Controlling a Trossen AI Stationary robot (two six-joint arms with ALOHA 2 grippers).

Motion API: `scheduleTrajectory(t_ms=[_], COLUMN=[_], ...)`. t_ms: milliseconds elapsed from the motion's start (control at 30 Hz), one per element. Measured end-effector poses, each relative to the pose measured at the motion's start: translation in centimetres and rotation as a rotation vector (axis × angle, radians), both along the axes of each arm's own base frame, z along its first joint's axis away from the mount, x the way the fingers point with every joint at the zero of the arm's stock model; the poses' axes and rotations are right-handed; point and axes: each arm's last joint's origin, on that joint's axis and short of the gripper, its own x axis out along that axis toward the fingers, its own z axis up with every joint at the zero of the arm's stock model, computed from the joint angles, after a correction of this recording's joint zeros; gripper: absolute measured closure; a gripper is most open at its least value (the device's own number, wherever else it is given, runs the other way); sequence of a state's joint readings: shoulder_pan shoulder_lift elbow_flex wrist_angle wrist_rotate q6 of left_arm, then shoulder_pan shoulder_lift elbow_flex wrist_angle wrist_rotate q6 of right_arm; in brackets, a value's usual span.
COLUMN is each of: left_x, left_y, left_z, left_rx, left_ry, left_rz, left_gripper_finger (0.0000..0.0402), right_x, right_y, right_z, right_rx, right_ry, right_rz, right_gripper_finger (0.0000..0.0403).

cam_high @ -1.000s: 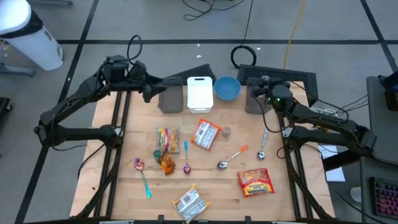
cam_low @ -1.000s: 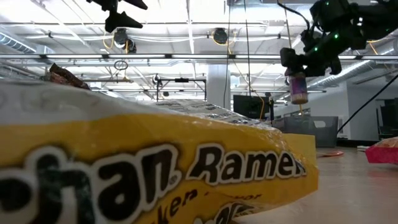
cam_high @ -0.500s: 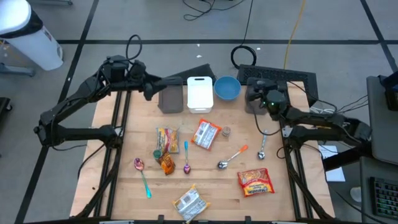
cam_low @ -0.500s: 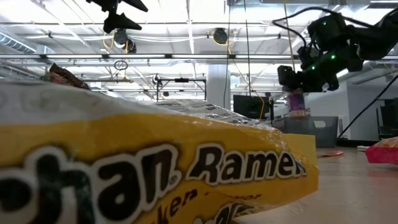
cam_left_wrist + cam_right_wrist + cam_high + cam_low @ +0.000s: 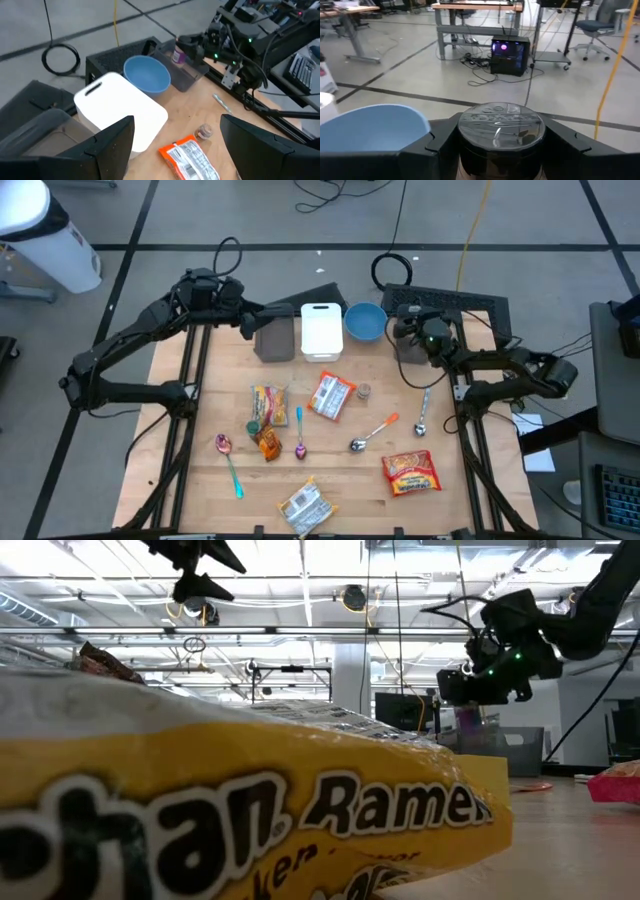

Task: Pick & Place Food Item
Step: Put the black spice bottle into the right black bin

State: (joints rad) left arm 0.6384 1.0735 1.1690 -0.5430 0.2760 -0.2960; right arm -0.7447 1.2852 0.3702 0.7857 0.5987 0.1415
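Right wrist view: right tool [image 5: 499, 145] clamps a small lidded cup [image 5: 501, 125] over the grey bin [image 5: 408, 345]; place step, release next. Left tool [image 5: 175, 145] open, empty.

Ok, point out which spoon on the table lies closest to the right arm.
The all-metal spoon by the table's right edge, just below the right arm. The orange-handled spoon lies further inward; the others sit toward the left.

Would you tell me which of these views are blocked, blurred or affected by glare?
Low view: a yellow ramen packet right at the lens fills the lower picture, blurred; ceiling lights glare behind. Right wrist view: the held jar blocks the centre, with the blue bowl beside it. Left wrist view: slightly soft. High view: evenly lit, unobstructed.
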Motion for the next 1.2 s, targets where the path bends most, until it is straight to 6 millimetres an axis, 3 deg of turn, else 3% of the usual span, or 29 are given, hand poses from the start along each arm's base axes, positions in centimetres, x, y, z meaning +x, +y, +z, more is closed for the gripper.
scheduleTrajectory(t_ms=[333, 767, 1200], left_x=[1.8, 2.0, 1.9], left_y=[0.8, 0.7, 0.7], left_z=[-0.9, -0.8, -0.8], left_rx=[-0.036, -0.033, -0.032], left_ry=[0.0, -0.019, -0.018], left_rz=[-0.045, -0.043, -0.043], left_gripper_finger=[0.0103, 0.0103, 0.0103], right_x=[0.2, 2.1, 1.1], right_y=[-1.4, -3.4, -4.4], right_z=[-0.9, -1.3, -1.5], right_rx=[0.005, 0.019, 0.036], right_ry=[0.019, 0.073, 0.081], right_rz=[0.038, 0.088, 0.034], right_gripper_finger=[0.0202, 0.0202, 0.0202])
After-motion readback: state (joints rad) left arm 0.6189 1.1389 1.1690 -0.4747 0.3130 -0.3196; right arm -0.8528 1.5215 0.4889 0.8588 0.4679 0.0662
